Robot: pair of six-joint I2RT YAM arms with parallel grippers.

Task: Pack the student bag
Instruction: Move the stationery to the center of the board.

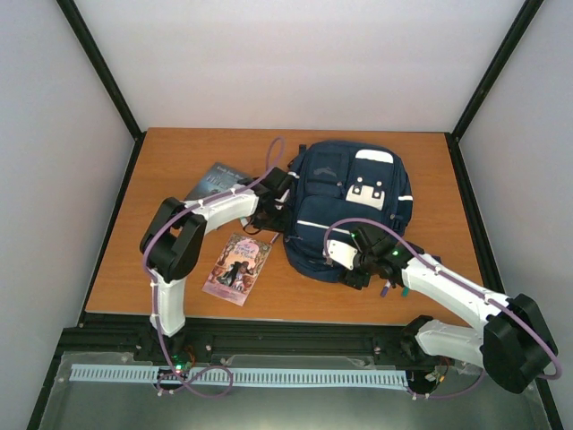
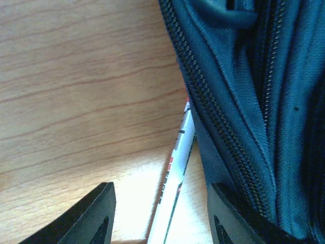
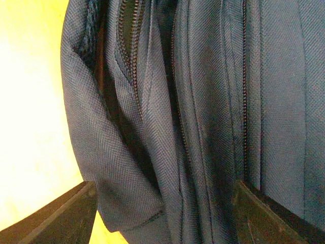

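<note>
warm wooden table (image 1: 179, 152) (student bag (image 1: 349, 210) atop), white walls (image 1: 295, 54)

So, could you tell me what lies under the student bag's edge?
A thin white printed object pokes out beneath the student bag; its upper end is covered by fabric.

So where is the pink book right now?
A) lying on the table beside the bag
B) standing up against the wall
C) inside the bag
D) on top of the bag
A: the pink book lies flat on the wooden table, just left of the student bag and outside it.
</note>
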